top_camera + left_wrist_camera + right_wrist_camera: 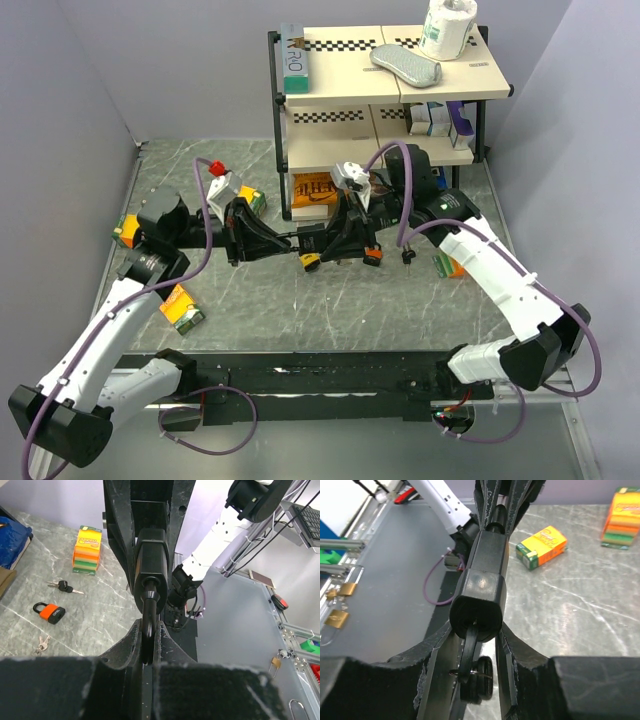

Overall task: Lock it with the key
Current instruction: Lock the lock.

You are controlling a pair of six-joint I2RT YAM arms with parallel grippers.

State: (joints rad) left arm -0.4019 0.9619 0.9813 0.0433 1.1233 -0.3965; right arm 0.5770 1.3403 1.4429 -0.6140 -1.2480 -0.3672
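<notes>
Closest to the left wrist camera are the padded fingers of the left gripper [148,636]. They are squeezed tight on the curved shackle [148,611] of a black padlock [150,560]. The padlock hangs in the air above the table [105,605], about midway between the two arms.

From the other side, the right gripper [475,632] has its jaws standing narrow around the lock's bottom end. There a key [476,679] with a black head sticks out of the keyhole. I cannot tell whether the pads really pinch the key or only flank it.

As I judge it, the first part is done: the lock is steadied by its shackle and the key looks to be in the keyhole. What is left is a firm grip on the key head and the turn itself. Whether the shackle is pushed fully home I can't make out.

The padlock lies on its side, with its long axis roughly level and running from one gripper to the other. The shackle points toward the left arm and the keyhole end toward the right arm. The key carries on along that same line.

An orange padlock [50,612] and some loose keys [64,586] lie on the table nearby.
</notes>
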